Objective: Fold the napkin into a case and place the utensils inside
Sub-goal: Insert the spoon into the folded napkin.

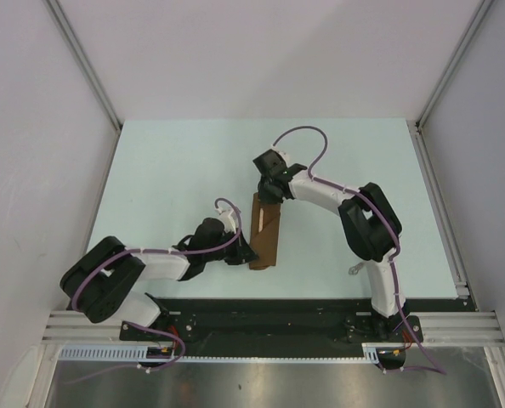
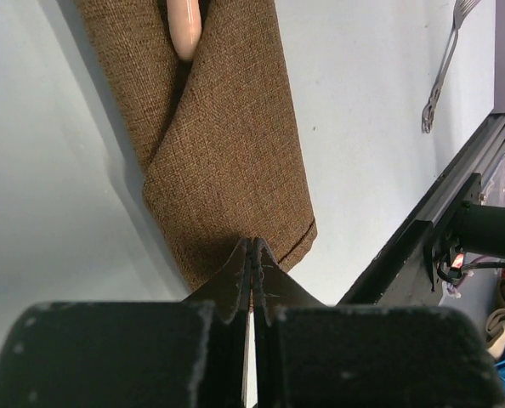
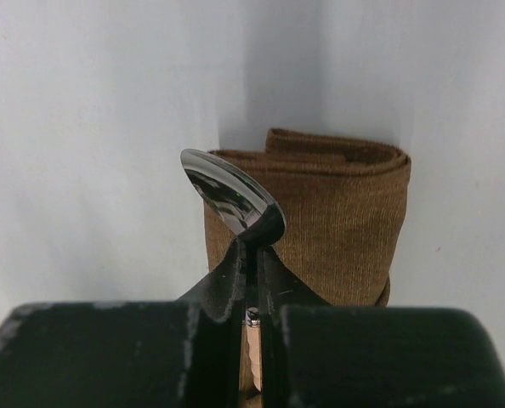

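Note:
The dark-brown napkin (image 1: 268, 242) lies folded into a narrow case mid-table; it also shows in the left wrist view (image 2: 227, 153) and the right wrist view (image 3: 346, 229). My right gripper (image 1: 272, 197) (image 3: 254, 246) is shut on the spoon's neck at the case's far end. The spoon's silver bowl (image 3: 231, 200) sticks up past the fingertips, and its pale tan handle (image 1: 261, 218) (image 2: 184, 30) lies in the case's fold. My left gripper (image 1: 246, 253) (image 2: 254, 242) is shut, its tips at the case's near end. The fork (image 1: 354, 270) (image 2: 444, 64) lies on the table to the right, apart from the case.
The black mounting rail (image 1: 278, 310) (image 2: 422, 246) runs along the table's near edge, close in front of the fork. Grey walls enclose the pale table (image 1: 176, 170) on three sides. The right arm's elbow (image 1: 370, 221) hangs over the table right of the case.

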Action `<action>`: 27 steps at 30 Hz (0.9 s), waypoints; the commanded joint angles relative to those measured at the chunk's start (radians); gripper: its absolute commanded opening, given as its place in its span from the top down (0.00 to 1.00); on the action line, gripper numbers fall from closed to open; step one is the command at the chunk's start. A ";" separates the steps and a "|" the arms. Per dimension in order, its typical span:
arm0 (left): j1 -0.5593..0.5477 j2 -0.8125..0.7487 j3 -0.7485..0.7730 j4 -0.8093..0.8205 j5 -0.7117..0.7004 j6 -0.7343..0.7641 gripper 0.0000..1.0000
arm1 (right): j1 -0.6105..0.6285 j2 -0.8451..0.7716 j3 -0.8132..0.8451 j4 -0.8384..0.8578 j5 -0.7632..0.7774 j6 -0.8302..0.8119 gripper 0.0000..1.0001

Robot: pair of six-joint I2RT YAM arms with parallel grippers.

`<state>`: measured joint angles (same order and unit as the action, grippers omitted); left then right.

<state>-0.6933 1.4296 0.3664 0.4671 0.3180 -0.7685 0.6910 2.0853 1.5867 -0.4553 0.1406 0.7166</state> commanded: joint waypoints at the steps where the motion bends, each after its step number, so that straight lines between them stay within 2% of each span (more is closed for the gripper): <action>1: 0.002 0.014 -0.020 0.074 0.004 -0.014 1.00 | 0.027 -0.011 0.039 -0.075 0.002 0.052 1.00; 13: 0.003 0.026 -0.029 0.103 0.004 -0.022 1.00 | 0.076 -0.037 -0.010 -0.128 0.005 0.116 1.00; 27: 0.002 0.029 -0.029 0.110 0.007 -0.022 1.00 | 0.119 -0.077 -0.126 -0.103 0.001 0.175 1.00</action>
<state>-0.6933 1.4548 0.3454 0.5385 0.3183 -0.7856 0.7918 2.0590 1.4918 -0.5442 0.1413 0.8574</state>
